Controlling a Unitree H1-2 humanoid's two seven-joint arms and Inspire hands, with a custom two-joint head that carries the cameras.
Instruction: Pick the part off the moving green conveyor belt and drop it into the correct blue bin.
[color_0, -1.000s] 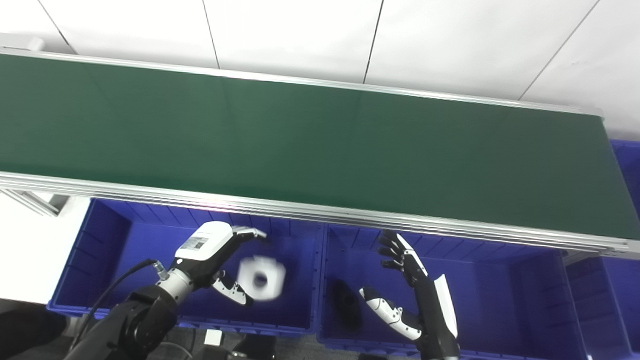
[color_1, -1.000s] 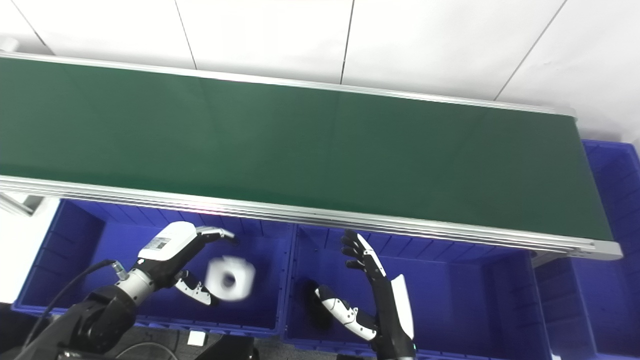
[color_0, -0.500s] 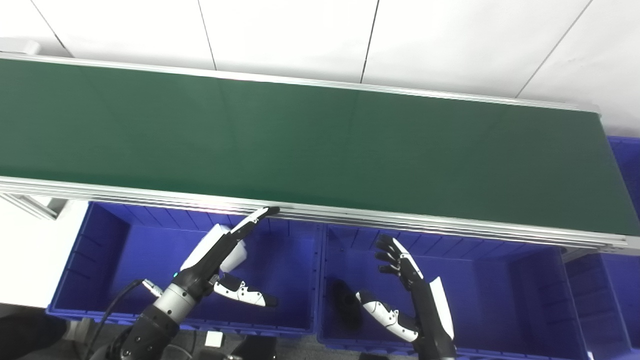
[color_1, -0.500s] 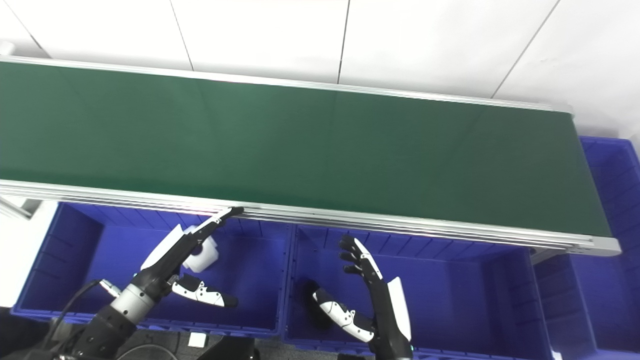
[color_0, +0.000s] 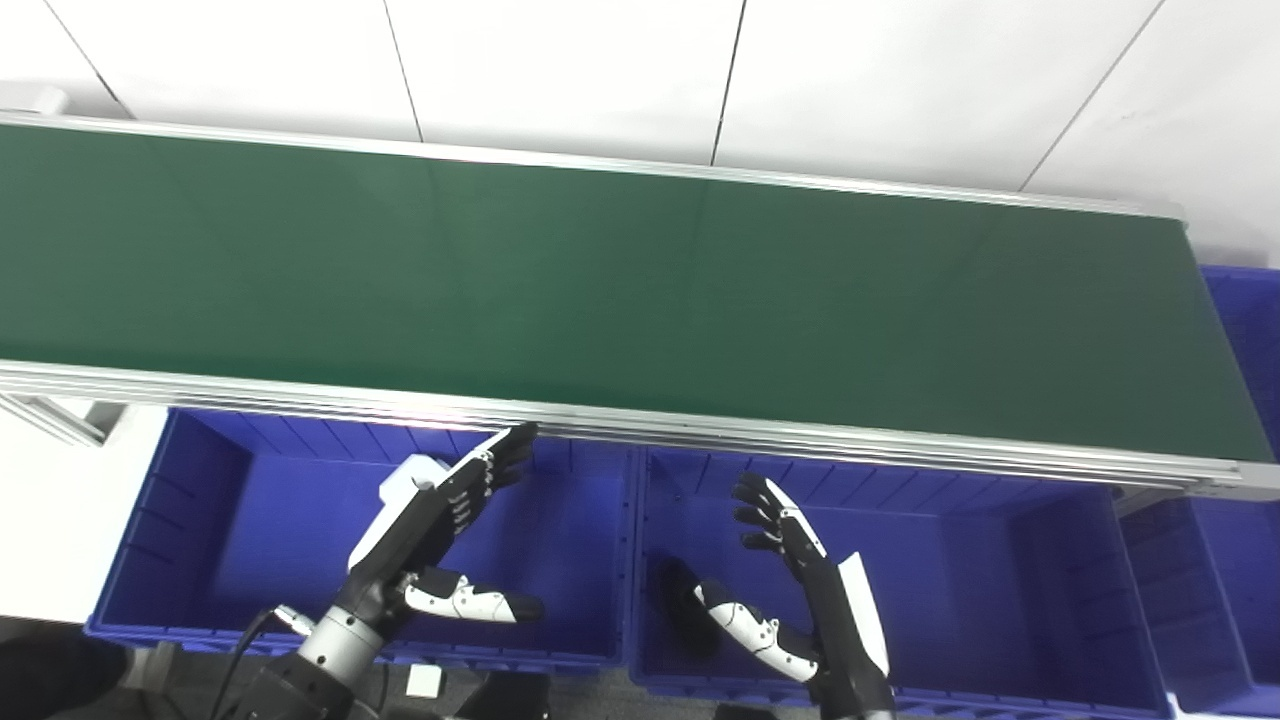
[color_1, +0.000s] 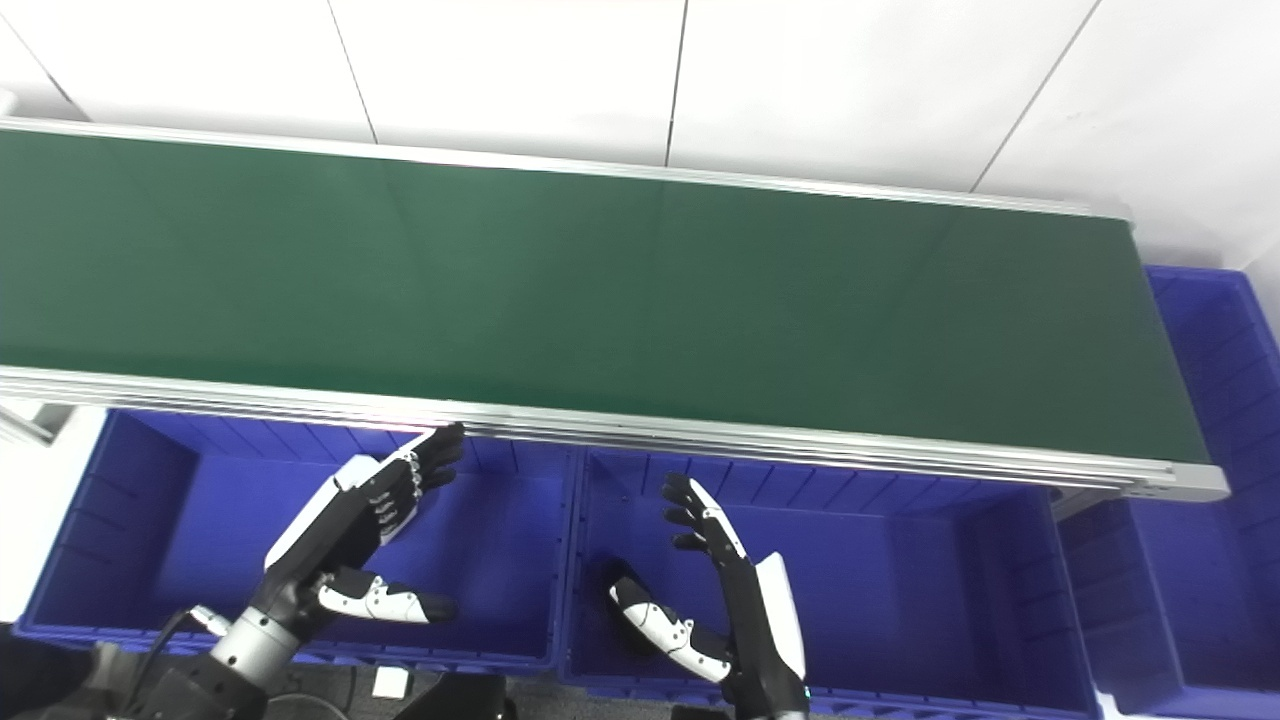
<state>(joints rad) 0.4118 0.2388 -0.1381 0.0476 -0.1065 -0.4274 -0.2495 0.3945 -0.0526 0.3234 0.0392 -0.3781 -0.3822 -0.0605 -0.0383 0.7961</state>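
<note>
While the left hand (color_0: 430, 535) hangs over the left blue bin (color_0: 180, 520) with its fingers spread and straight and its thumb jutting out, holding nothing, a white part (color_0: 420, 472) peeks out from behind the fingers, apparently down in that bin near its far wall, though most of it is hidden. The right hand (color_0: 800, 580) is likewise spread and empty above the middle blue bin (color_0: 1000, 560), where a dark part (color_0: 682, 612) lies near the front left corner. Beyond both bins the green conveyor belt (color_0: 640, 290) shows bare along the whole visible stretch. To my eye the drop looks done, so the sensible thing now is to lift each hand clear of the belt's metal rail (color_0: 700, 432), keep the fingers wide, and wait poised just past the rail, ready to meet whatever part arrives.
</note>
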